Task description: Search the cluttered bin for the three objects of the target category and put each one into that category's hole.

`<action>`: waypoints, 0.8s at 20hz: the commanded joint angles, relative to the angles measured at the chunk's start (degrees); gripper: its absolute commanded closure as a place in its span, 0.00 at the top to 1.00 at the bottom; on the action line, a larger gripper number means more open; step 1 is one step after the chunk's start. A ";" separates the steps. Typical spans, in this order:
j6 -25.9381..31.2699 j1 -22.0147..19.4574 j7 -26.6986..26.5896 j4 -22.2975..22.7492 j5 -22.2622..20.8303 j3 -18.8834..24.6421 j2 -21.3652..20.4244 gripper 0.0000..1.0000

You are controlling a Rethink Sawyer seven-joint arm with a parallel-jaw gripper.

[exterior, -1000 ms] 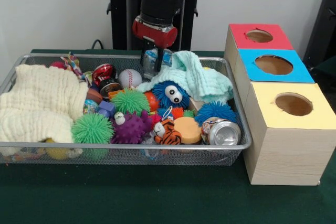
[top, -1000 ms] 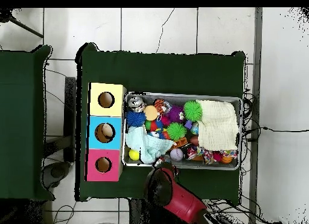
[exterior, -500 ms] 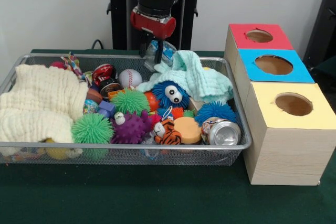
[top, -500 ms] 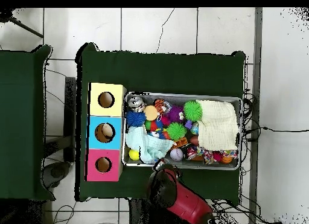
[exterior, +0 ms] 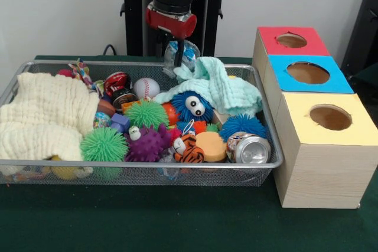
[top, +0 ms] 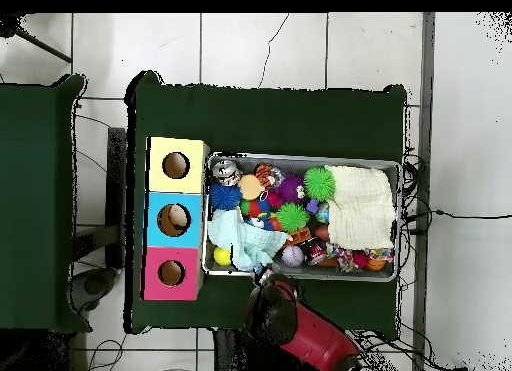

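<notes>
Dark green cloth covers the table (exterior: 177,228), on which a silver wire-mesh bin (exterior: 147,172) and a pale wooden box with red, blue and yellow tops (exterior: 316,116), each cut with a round hole, are set side by side. Nearest the camera, well below and in front of the gripper, a crushed silver drink can (exterior: 249,149) is seen lying on its side, its round end turned outward; no writing can be read on it. Beside it lie an orange disc (exterior: 211,145), a striped tiger toy (exterior: 188,149), a purple spiky rubber ball (exterior: 147,142) and a green spiky ball (exterior: 104,144). A cream waffle-knit cloth (exterior: 44,116) fills the bin's end. Farther back, a blue fuzzy ball with googly eyes (exterior: 192,107) and a stitched white baseball (exterior: 146,88) sit just below the gripper, against a mint-green cloth (exterior: 221,87). At the bin's far rim the black gripper (exterior: 179,57) is open at a clear crumpled plastic bottle (exterior: 184,56), roughly upright; its label cannot be read.
</notes>
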 commanded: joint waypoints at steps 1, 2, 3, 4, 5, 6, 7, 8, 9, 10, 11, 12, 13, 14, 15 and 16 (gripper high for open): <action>17.67 -0.41 0.81 -0.65 -3.47 -0.67 3.08 1.00; 18.51 -0.35 0.78 -0.93 -3.50 -0.74 2.87 1.00; 19.64 -0.36 0.67 -1.32 -3.50 -0.83 2.58 1.00; 20.68 -0.40 0.57 -1.63 -3.56 -0.85 2.33 1.00; 21.59 -0.46 0.51 -1.96 -3.67 -0.85 2.16 1.00; 22.44 -0.52 0.52 -2.28 -3.76 -0.86 1.98 1.00; 23.22 -0.55 0.48 -2.61 -3.87 -0.88 1.82 1.00; 23.94 -0.64 0.54 -2.89 -3.95 -0.86 1.71 1.00; 24.57 -0.72 0.60 -3.18 -4.08 -0.85 1.59 1.00; 25.06 -0.83 0.75 -3.39 -4.14 -0.76 1.51 1.00; 25.55 -0.93 0.90 -3.59 -4.20 -0.67 1.42 1.00; 26.04 -1.07 1.09 -3.87 -4.29 -0.55 1.38 1.00; 26.46 -1.24 1.37 -4.07 -4.35 -0.38 1.31 1.00; 26.62 -1.51 1.62 -4.27 -4.52 -0.15 1.49 1.00; 26.84 -1.72 1.96 -4.42 -4.64 0.07 1.47 1.00; 27.00 -1.93 2.21 -4.62 -4.85 0.24 1.53 1.00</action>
